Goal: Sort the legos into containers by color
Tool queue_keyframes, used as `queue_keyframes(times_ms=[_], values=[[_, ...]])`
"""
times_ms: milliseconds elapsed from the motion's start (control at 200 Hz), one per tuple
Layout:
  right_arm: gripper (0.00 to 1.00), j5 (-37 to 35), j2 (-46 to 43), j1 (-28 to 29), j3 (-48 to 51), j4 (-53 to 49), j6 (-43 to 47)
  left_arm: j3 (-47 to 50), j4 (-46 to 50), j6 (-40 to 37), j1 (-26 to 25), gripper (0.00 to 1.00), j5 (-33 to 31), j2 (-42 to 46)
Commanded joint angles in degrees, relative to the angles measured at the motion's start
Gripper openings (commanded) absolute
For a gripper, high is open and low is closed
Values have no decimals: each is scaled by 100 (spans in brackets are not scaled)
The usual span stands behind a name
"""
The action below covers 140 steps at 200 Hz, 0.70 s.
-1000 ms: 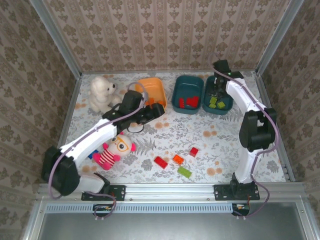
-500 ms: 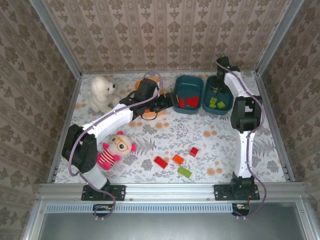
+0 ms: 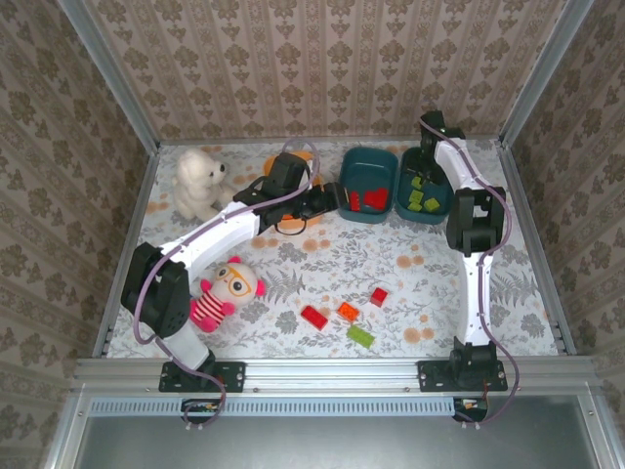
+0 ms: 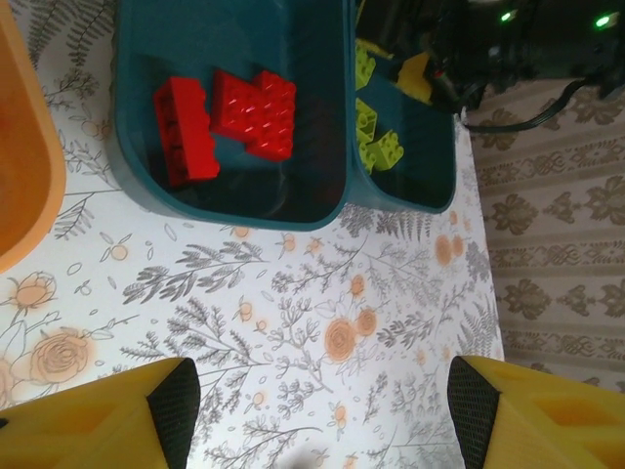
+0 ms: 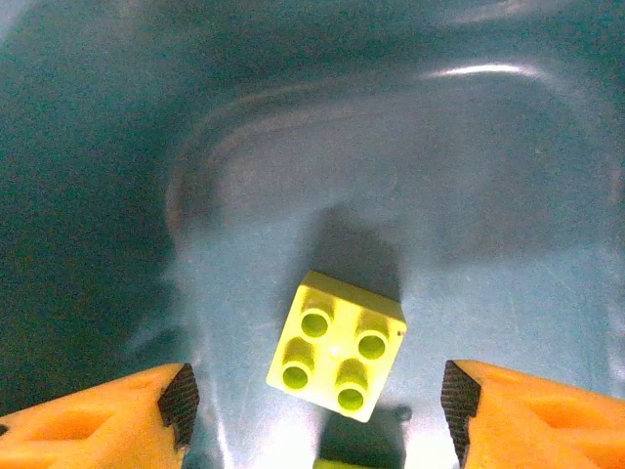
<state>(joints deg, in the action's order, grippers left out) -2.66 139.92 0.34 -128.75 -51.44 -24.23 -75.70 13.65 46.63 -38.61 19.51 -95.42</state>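
Robot lab test cell, wallpapered panels, aluminium frame

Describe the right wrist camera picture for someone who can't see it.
A light green four-stud brick lies inside a dark teal tub, seen from above between the open orange tips of the robot's right hand.

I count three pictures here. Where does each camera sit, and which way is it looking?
Top: above and behind the arms, looking down on the table; left arm and right arm both show, bases nearest.
Left wrist: on the left arm, looking down past the open left gripper at the tub of reds and tub of greens.
Right wrist: on the right arm, looking straight down between the fingers of the open right gripper at a green brick.
Shared: all three show the tub of greens.
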Motion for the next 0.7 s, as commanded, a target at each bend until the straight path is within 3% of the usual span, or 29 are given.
queue_keyframes(times_ms=[0,150,435,590,695], values=[[70,254,-936,156,-187,43,34,-169,484,-492,-18,71,-41,111],[70,491,-2194,419,771,738,-2,-5,1070,-1073,-84,71,-113,364],[73,1372,-5551,1121,4791,2919,-354,99,2263,-2472,-636,71,-354,603],[78,2195,-7368,1455,6752,3120,-754,276,2593,-2931,-1143,72,-504,527],[85,2316,-8594,1660,7759,2601,-1156,376,2689,-3060,-1531,73,-643,389]])
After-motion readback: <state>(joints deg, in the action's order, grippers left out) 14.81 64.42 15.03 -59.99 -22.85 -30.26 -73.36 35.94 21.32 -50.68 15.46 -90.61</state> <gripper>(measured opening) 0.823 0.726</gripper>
